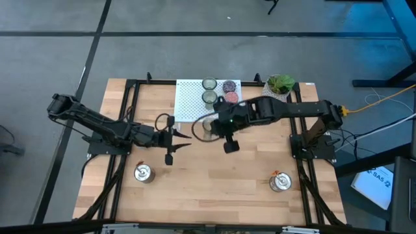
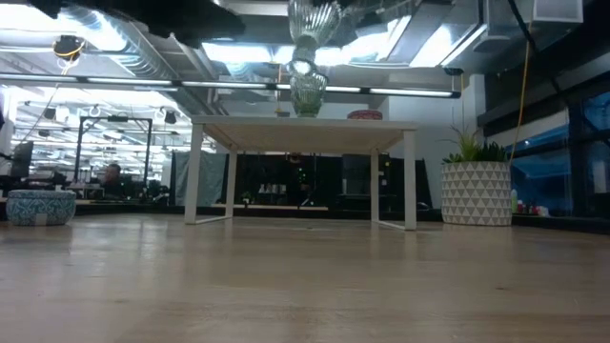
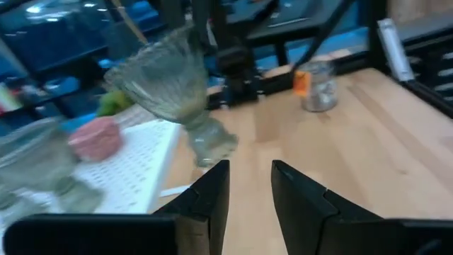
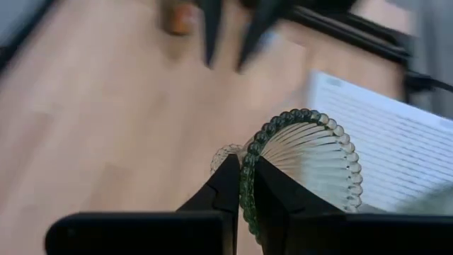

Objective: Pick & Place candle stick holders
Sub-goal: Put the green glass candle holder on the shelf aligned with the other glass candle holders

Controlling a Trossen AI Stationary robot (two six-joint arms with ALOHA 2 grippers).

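My right gripper (image 1: pixel 213 125) is shut on an olive-clear glass candle holder (image 1: pixel 207 127), held in the air beside the near edge of the white perforated rack (image 1: pixel 192 104). The holder also shows tilted in the left wrist view (image 3: pixel 173 85) and high up in the low view (image 2: pixel 307 86). My left gripper (image 1: pixel 185 136) is open and empty just left of it, fingers (image 3: pixel 212 198) pointing at it. Two glass holders (image 1: pixel 208 84), a purple one (image 1: pixel 229 86) and a pink one (image 1: pixel 231 98) stand on the rack. Two silver holders (image 1: pixel 142 172) (image 1: pixel 280 182) stand near the front edge. My right gripper pinches the glass holder's beaded rim (image 4: pixel 247 173) between its two fingers, one finger (image 4: pixel 277 198) inside the bowl and one (image 4: pixel 221 191) outside. The holder is lifted clear of table and rack. It is tilted, with its foot (image 3: pixel 211 145) lower than the fingers.
A white pot with a green plant (image 1: pixel 280 84) stands at the far right corner. A blue holder (image 2: pixel 40 206) shows at the left in the low view. Bare wood lies between the two silver holders.
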